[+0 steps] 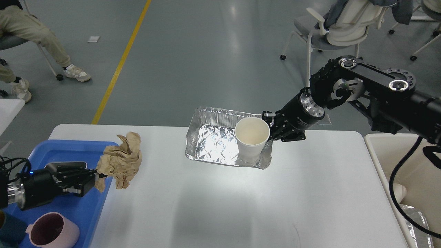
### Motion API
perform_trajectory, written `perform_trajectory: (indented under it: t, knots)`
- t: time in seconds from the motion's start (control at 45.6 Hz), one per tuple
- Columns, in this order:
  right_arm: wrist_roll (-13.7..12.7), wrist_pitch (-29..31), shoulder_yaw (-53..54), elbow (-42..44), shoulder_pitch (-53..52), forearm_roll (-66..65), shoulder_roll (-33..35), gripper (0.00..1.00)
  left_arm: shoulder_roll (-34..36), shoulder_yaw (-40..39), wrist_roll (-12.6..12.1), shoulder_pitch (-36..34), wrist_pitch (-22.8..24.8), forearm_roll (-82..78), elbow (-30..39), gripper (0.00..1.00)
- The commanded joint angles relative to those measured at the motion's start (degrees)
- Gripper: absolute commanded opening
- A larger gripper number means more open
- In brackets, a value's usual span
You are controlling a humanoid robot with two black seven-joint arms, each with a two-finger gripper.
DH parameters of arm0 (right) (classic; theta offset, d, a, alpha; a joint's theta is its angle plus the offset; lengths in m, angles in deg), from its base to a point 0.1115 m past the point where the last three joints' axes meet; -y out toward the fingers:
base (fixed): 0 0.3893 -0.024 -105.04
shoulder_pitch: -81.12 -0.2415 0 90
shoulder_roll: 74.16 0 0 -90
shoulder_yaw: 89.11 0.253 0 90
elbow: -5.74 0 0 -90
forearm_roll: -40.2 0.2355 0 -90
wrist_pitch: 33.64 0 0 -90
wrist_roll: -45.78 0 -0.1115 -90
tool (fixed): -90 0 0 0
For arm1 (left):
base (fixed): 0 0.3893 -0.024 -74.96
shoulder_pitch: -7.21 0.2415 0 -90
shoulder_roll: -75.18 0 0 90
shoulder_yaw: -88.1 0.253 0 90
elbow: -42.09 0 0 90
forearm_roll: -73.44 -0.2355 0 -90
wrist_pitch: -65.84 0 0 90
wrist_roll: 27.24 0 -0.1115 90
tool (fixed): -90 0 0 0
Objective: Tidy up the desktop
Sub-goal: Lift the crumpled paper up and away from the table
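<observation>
Desktop [310,206]: big white slab filling the lower frame, rigid, not for lifting; mostly bare from centre to 6 o'clock.

Beige bin [386,151] at 3 o'clock edge, blue tray [51,148] at 8 o'clock edge, both hanging off the ends of the top. Pink mug [51,234] sits in the tray's near corner.

Foil tray [213,141] just past centre toward 12 o'clock: thin, crinkly, likely dents on any pinch. Best hold probably the rim, low force.

Crumpled brown paper [120,160] at 9 o'clock, clear of the surface, over the tray's right edge. Light, soft, compressible; any fold takes a grip, but a loose flap could tear or slip.

Paper cup [252,139] upright inside the foil tray, right end. Looks empty, so light; wall crushes easily. Grip mid-wall or rim, gently.

Right gripper [270,127] against the cup's 3 o'clock side; closed, holding the foil tray up; cannot tell whether closed on the cup wall, the tray's rim or both.

Left gripper [94,175] pinched onto the paper's lower edge.
</observation>
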Motion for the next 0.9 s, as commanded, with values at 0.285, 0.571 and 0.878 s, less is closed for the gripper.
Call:
perform_trajectory:
  t: [0.285,0.571,0.878]
  knots:
    - [0.0,0.0,0.3,-0.3,-0.3,0.0,0.0,0.0,14.3,-1.7,4.1,0.6,0.1,16.5,2.7,0.02]
    - [0.0,0.0,0.6,-0.3,-0.8,0.0,0.0,0.0,16.0,-17.3,3.6,-0.3,9.0,16.8,2.3,0.04]
    - [0.0,0.0,0.9,-0.3,-1.3,0.0,-0.5,0.0,6.6,-25.4,0.9,-13.0,22.8,1.8,1.2,0.04]
